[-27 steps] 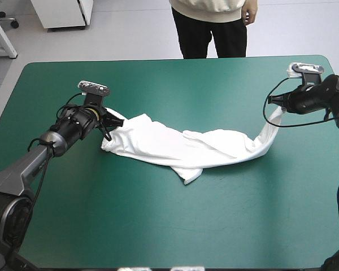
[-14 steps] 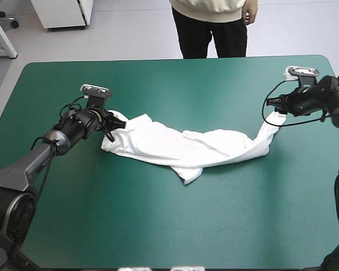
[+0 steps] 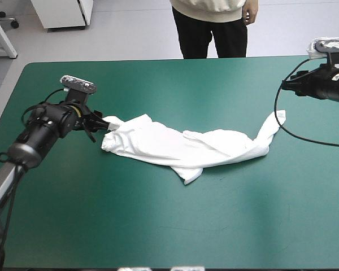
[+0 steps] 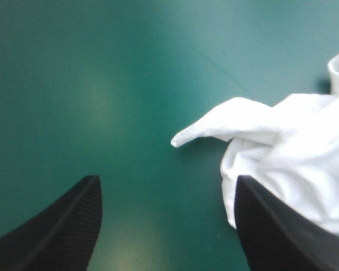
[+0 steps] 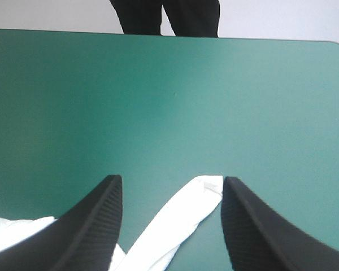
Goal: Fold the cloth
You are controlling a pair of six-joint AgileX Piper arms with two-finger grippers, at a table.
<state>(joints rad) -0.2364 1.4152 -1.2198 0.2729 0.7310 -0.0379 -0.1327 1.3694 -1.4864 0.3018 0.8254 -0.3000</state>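
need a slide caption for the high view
Left end effector and right end effector, both open, flank the white T-shirt lying rumpled across the teal-green table.

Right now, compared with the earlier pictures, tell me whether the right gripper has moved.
Yes. The right gripper has pulled back toward the table's right edge, open, leaving the T-shirt's end lying on the cover.

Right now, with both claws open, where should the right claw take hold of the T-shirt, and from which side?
Grip the narrow strip at the T-shirt's right end, coming in low from the table's right edge. It sticks out alone, in line between the right claw's open fingers, so it probably needs little realignment.
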